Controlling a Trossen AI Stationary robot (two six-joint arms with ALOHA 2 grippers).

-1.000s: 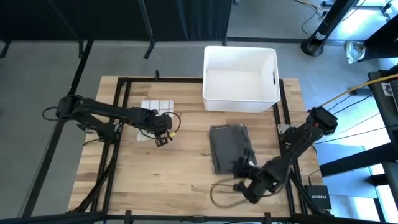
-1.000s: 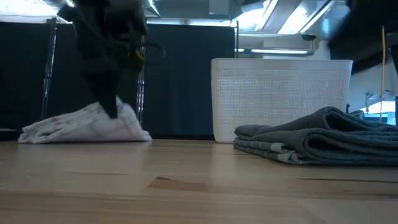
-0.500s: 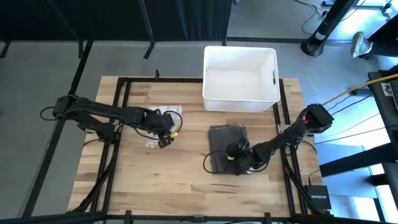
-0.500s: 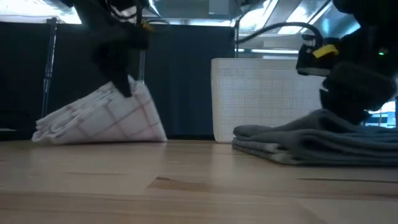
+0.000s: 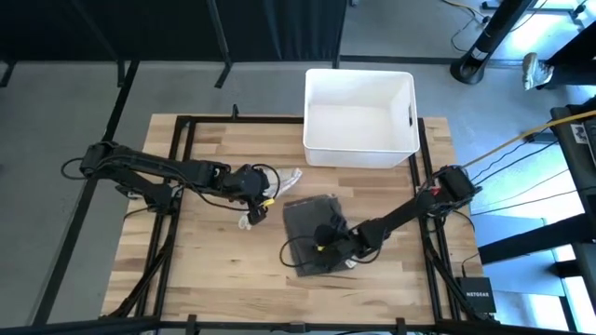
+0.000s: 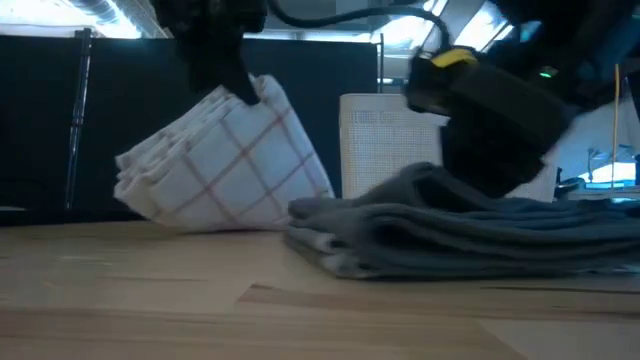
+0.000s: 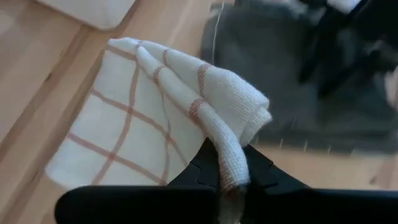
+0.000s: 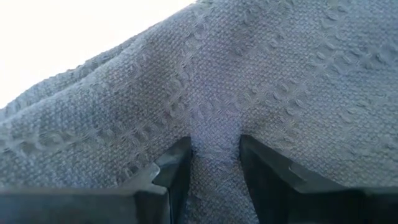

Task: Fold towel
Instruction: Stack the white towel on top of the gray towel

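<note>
On wood table (image 5: 214, 251): white basket (image 5: 358, 116), dark curtains (image 6: 40, 120) behind.

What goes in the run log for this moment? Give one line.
left gripper: shut on checked towel, lifted | right gripper: part open on grey towel | white bin: beyond both

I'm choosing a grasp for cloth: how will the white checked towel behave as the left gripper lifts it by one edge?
Probably floppy: the white towel droops in folds from the left gripper, shut on a bunched edge. It looks light, since one pinch raises its end in the low view while the rest drags. The layers may slide apart, as they already fan out beside the grey towel.
</note>
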